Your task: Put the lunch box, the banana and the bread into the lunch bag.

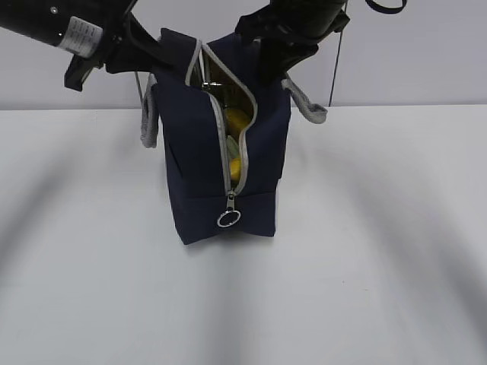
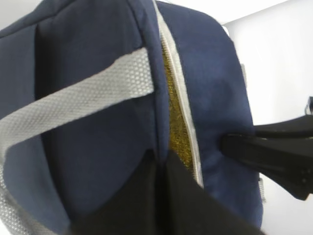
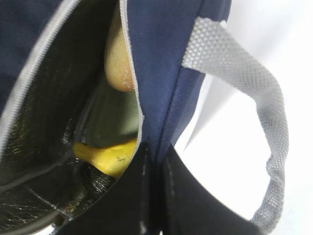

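Right gripper point(image 3: 154, 196): jaws pressed together on the right-hand edge of the lunch bag point(image 1: 205, 144) opening, one finger inside against the lining, the other outside on the navy fabric. The right wrist view shows the fabric wall running down into the narrow gap between the two dark fingers. Beside that edge a grey webbing handle point(image 3: 254, 98) loops out and down over the white table point(image 1: 365, 289).

Left gripper point(image 2: 159, 196): jaws likewise pressed together, pinching the opposite top edge of the bag. In the left wrist view the fabric fold enters between the two black fingers; the other grey handle point(image 2: 73, 105) crosses the navy side panel just above. The right arm's gripper shows at the far side of the bag in this view, touching the fabric.

Bag stands upright on the table, held at its top from both sides, zipper open along the top and down the front face. Ring pull point(image 1: 228, 219) hangs low on the front.

Contents, right wrist view: banana point(image 3: 110, 155) lies low inside, yellow with small dark specks, on the silver lining. Above it a sage-green surface, the lunch box point(image 3: 115, 120). Bread point(image 3: 117, 66) sits higher, pale golden, touching the zipper edge. Exterior view shows yellow and pale green through the slit.
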`<state>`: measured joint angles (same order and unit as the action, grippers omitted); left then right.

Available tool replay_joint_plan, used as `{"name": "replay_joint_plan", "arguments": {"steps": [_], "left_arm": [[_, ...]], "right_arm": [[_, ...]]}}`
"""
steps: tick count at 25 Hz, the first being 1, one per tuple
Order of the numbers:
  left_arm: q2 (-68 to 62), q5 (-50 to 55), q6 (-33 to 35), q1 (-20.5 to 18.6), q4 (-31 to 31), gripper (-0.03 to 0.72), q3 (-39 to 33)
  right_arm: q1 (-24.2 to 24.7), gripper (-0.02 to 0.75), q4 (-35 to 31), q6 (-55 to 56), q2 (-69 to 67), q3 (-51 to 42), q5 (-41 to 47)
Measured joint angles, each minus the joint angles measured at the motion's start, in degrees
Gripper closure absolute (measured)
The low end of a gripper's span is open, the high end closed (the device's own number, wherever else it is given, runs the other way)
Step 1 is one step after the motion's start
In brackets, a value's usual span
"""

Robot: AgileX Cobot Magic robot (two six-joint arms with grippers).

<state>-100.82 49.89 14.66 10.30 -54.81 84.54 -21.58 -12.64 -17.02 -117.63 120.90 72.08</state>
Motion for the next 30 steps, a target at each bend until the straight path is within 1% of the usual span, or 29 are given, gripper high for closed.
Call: {"name": "replay_joint_plan", "arguments": {"steps": [12, 21, 25, 27, 29, 30], "left_arm": [[-3.98, -3.35, 1.41, 0.5, -2.86, 0.691, 0.0], [-4.43, -5.25, 1.9, 0.5, -2.82, 0.691, 0.0], [-4.42, -5.2, 2.02, 0.5, -2.75, 0.687, 0.0], [-4.42, -5.15, 2.04, 0.5, -2.62, 0.659, 0.0], [-4.42, -5.1, 2.09, 0.5, -2.36, 0.581, 0.0], [-4.42, -5.03, 2.09, 0.5, -2.33, 0.533, 0.0]], "right_arm": [[0.0, 0.743, 1.77, 2.9, 0.0, 0.0, 0.36], [0.0, 0.743, 1.86, 3.02, 0.0, -2.82, 0.15], [0.0, 0.739, 3.11, 3.02, 0.0, -2.82, 0.15], [0.0, 0.705, 4.0, 3.02, 0.0, -2.82, 0.15], [0.0, 0.628, 4.53, 3.02, 0.0, -2.82, 0.15], [0.0, 0.571, 4.66, 3.02, 0.0, -2.82, 0.05]]}}
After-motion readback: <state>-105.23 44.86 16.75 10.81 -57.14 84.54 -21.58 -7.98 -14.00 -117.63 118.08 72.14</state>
